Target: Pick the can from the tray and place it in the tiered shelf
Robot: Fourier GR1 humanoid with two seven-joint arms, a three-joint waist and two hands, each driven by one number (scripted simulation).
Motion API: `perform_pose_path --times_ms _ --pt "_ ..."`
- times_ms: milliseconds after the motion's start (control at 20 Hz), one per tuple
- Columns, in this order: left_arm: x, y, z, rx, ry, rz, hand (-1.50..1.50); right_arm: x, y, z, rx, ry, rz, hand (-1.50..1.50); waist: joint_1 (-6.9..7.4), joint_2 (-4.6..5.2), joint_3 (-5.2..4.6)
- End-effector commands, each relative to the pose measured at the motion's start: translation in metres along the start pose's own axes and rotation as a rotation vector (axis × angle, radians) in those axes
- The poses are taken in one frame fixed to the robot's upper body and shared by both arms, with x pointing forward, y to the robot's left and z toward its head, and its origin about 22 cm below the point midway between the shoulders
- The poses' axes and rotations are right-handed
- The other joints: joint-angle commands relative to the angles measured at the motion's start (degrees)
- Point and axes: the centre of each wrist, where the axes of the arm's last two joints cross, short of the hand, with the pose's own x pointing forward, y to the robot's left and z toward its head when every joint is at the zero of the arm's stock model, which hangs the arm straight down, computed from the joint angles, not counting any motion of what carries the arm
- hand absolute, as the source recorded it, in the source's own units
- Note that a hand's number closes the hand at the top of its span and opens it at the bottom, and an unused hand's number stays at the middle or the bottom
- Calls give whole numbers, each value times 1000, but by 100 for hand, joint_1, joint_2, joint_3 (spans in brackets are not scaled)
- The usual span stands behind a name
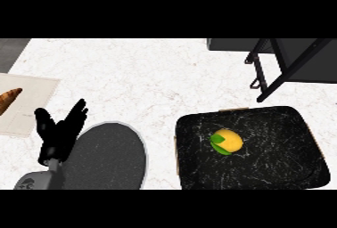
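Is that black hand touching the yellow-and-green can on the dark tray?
Apart. The head view shows the left hand far left, by the grey plate; white counter separates it from the can on the tray.

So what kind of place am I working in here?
Most likely a kitchen counter: a white marbled worktop, a black tray holding a yellow-green can, and bread on a board at the left.

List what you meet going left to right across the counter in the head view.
bread → left hand → grey plate → can, which sits on the black tray.
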Motion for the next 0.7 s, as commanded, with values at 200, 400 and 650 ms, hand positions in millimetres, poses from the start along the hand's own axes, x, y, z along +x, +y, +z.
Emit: perform_pose_path --times_ms 200,400,650 --pt "-6 17 -6 24 54 11 0 12 -22 -2 -32 33 -330 -150 -6 45 -40" --pt "-13 11 5 -12 59 15 0 10 -49 5 -112 56 -466 -150 29 34 -37" --pt "-21 4 2 -7 58 -1 0 -3 -80 18 -329 97 -450 -150 7 59 -39"
